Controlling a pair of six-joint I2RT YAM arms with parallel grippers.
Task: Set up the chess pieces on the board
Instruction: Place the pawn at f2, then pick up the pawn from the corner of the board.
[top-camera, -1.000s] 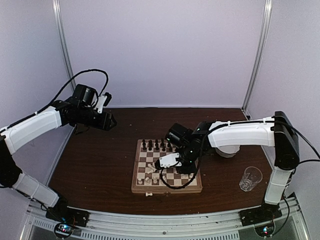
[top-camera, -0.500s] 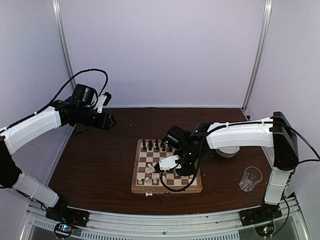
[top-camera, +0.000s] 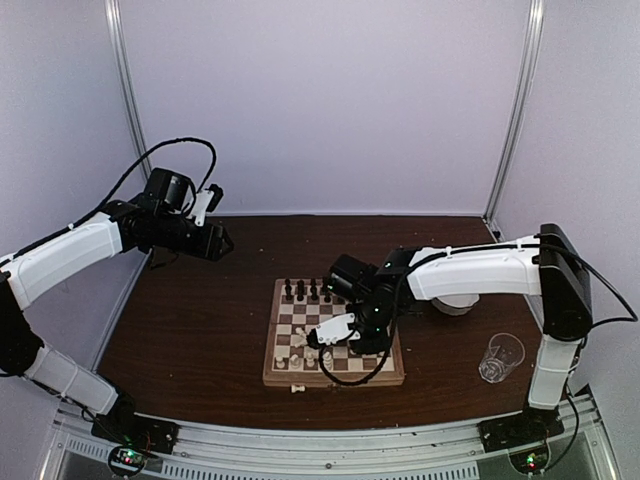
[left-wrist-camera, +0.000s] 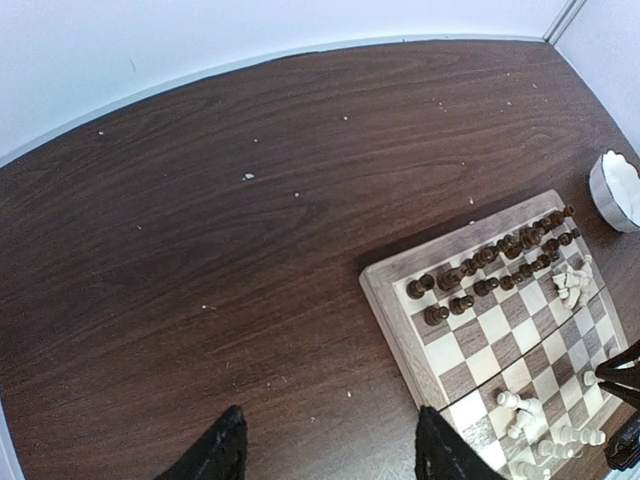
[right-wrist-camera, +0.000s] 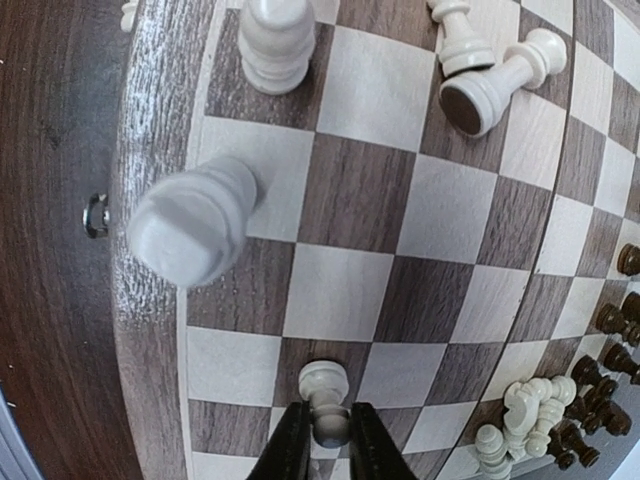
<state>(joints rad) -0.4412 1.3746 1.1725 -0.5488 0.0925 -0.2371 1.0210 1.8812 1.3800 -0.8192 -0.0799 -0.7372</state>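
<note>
- Right pincer (right-wrist-camera: 326, 420): I am seeing its fingers (right-wrist-camera: 290, 445) flanking a cream pawn (right-wrist-camera: 322, 385) closely. The pawn is standing upright near the rim of the board (top-camera: 280, 375). I cannot tell whether the pincer is squeezing it or letting go.
- Left pincer (left-wrist-camera: 325, 460): it is hanging released, jaws wide and holding nothing, over the bare tabletop (left-wrist-camera: 200, 250) well left of the board.
- Dark pieces (left-wrist-camera: 480, 270): they are standing in two rows along the far edge.
- Cream pieces: a cluster (left-wrist-camera: 572, 283) is lying heaped beside the dark rows, and others are lying toppled mid-board (right-wrist-camera: 500, 85).
- White bowl (left-wrist-camera: 618, 190): sitting beyond the board's far right corner.
- Drinking glass (top-camera: 501, 357): standing right of the board.
</note>
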